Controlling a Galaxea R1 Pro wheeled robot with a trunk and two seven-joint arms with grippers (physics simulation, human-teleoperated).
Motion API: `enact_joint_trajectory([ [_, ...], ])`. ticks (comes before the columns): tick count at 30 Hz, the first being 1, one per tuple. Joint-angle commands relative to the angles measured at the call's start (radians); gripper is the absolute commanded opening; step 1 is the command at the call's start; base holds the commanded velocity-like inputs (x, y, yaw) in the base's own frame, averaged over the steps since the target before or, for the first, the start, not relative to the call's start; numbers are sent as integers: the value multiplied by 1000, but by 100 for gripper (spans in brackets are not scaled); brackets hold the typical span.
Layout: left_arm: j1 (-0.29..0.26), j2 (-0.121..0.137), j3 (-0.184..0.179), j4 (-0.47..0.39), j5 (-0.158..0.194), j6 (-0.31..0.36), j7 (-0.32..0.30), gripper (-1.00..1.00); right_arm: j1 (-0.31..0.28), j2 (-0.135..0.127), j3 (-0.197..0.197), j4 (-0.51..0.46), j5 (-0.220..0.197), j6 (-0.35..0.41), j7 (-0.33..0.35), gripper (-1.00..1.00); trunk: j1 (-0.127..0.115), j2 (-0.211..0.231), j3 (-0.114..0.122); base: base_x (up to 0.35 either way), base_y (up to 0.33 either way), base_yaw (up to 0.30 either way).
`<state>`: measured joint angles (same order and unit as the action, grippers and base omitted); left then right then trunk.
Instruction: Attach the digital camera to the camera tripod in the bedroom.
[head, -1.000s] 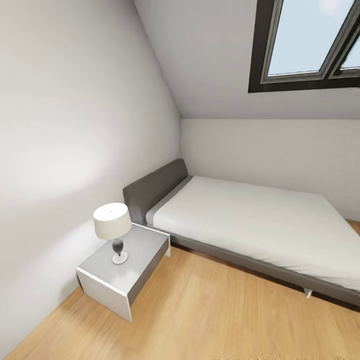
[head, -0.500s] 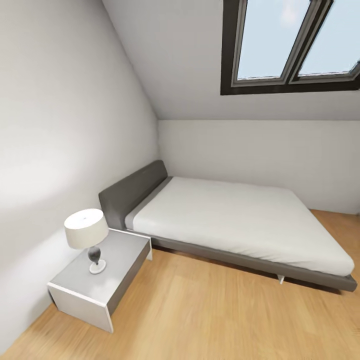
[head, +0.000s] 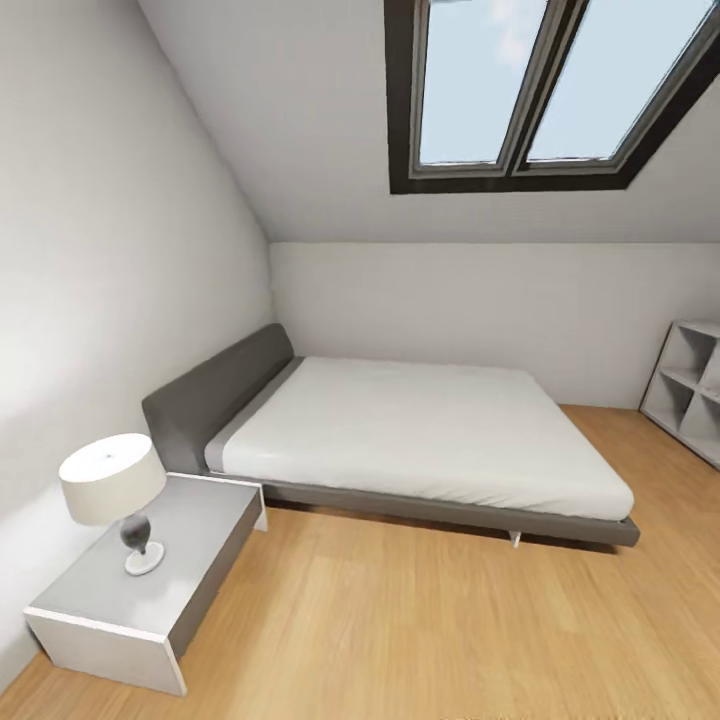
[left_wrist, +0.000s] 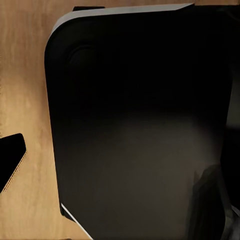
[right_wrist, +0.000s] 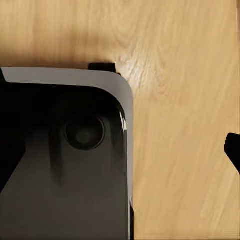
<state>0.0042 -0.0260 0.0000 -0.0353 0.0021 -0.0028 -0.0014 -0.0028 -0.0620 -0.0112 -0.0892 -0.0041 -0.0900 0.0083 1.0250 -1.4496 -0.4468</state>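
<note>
In the bedroom (head: 400, 620), one bed (head: 420, 430), one lamp (head: 112, 490) on one nightstand (head: 190, 520), one shelf (head: 690, 400) and one skylight (head: 530, 90) are showing, while both wrist cameras are facing the robot's dark base (left_wrist: 140, 130) over the floor, leaving each gripper's opening impossible to tell.

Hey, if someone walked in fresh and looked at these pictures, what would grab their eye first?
Probably the big bed with its grey headboard, set against the back wall under a dark-framed skylight in the sloped ceiling. Next, the white-shaded lamp on the grey nightstand at the near left, on the wooden floor. A grey cube shelf peeks in at the right edge.
</note>
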Motion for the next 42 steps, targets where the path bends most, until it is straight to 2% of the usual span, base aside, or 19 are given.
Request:
enact_joint_trajectory([
  [1, 0, 0, 0, -1, 0, 0, 0, 100, 0, 0, -1, 0, 0, -2, 1, 100, 0, 0, 0, 0, 0, -288],
  [42, 0, 0, 0, -1, 0, 0, 0, 100, 0, 0, -1, 0, 0, -3, -1, 100, 0, 0, 18, 0, 0, -288],
])
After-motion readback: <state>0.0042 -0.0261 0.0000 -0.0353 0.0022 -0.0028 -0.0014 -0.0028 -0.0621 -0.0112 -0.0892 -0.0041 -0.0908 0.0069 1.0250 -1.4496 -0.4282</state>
